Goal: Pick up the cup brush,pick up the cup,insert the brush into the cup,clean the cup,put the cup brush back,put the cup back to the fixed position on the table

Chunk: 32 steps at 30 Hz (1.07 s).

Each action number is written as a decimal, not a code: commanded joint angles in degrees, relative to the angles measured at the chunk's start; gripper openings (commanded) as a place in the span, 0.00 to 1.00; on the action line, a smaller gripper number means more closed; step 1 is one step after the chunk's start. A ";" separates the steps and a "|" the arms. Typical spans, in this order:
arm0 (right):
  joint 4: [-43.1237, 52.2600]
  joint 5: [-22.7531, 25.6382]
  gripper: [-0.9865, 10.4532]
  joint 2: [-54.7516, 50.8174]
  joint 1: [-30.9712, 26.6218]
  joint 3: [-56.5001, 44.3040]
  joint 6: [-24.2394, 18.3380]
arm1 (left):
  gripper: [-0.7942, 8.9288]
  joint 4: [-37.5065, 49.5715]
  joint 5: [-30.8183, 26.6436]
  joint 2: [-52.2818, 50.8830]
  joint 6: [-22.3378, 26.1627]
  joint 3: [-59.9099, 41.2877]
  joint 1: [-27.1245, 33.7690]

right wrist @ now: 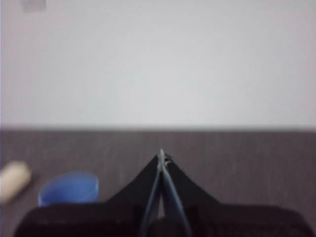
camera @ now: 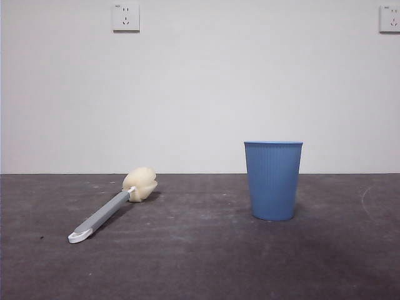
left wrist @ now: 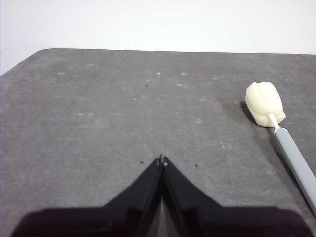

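Observation:
The cup brush [camera: 115, 205] lies flat on the table [camera: 200, 262] at the left, cream sponge head toward the wall, white looped end nearest the camera. The blue ribbed cup [camera: 273, 180] stands upright to its right, well apart from it. In the left wrist view my left gripper [left wrist: 162, 160] is shut and empty above bare table, with the cup brush [left wrist: 276, 123] off to one side. In the blurred right wrist view my right gripper [right wrist: 162, 155] is shut and empty, the cup [right wrist: 69, 188] and the brush's sponge head [right wrist: 14, 180] lying beside it. Neither arm shows in the front view.
A white wall rises behind the table's far edge, with two wall sockets [camera: 125, 17] high up. The table's rounded corner [left wrist: 34, 54] shows in the left wrist view.

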 commanded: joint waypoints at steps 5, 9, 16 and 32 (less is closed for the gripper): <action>0.85 -4.81 0.09 -4.52 -2.97 -9.90 0.68 | 0.08 0.28 -0.11 -0.11 -0.39 -0.83 0.22; 0.94 -4.74 0.09 -4.42 -3.82 -13.64 0.90 | 0.08 0.31 -0.11 -0.11 -0.42 -0.83 0.22; -1.86 -4.72 0.09 -4.42 -4.02 -15.82 2.12 | 0.08 0.31 -0.11 -0.11 -0.39 -0.83 0.22; -1.77 -4.28 0.09 -3.72 -4.00 -15.80 4.39 | 0.08 0.33 -0.11 -0.11 -0.39 -0.83 0.22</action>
